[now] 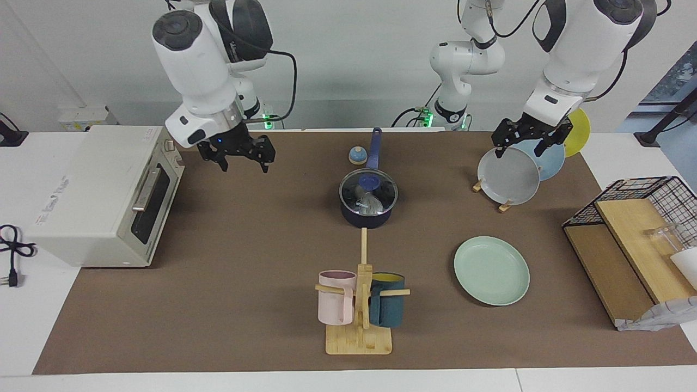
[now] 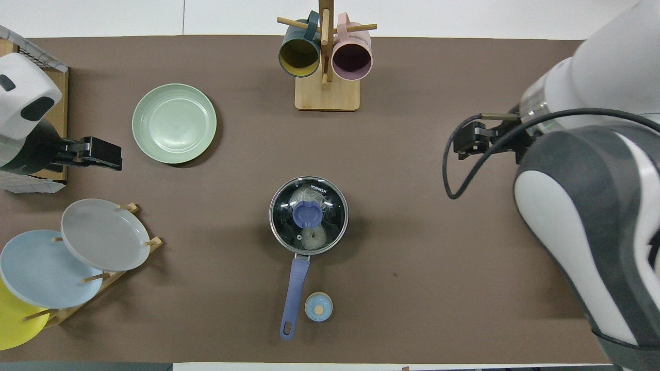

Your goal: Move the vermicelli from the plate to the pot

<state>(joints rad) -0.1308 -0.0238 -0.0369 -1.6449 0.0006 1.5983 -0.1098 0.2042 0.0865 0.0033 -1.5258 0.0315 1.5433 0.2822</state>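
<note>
The vermicelli point(image 1: 370, 202) lies inside the navy pot point(image 1: 366, 216) at mid-table, visible through a glass lid point(image 2: 308, 215) with a blue knob that sits on the pot, whose long handle point(image 2: 294, 296) points toward the robots. The mint-green plate point(image 1: 491, 270) sits bare on the brown mat, farther from the robots than the pot and toward the left arm's end of the table. The left gripper point(image 1: 531, 142) hangs above the mat between the mint-green plate and the plate rack point(image 2: 98, 281) holding grey, light blue and yellow plates, its fingers spread and holding nothing. The right gripper point(image 1: 242, 159) hovers over the mat beside the white toaster oven point(image 1: 103, 196), fingers likewise parted and empty. A small blue-domed timer point(image 2: 318, 307) rests just beside the pot handle, and a wooden mug tree point(image 1: 360, 321) carries a pink mug and a teal mug.
</note>
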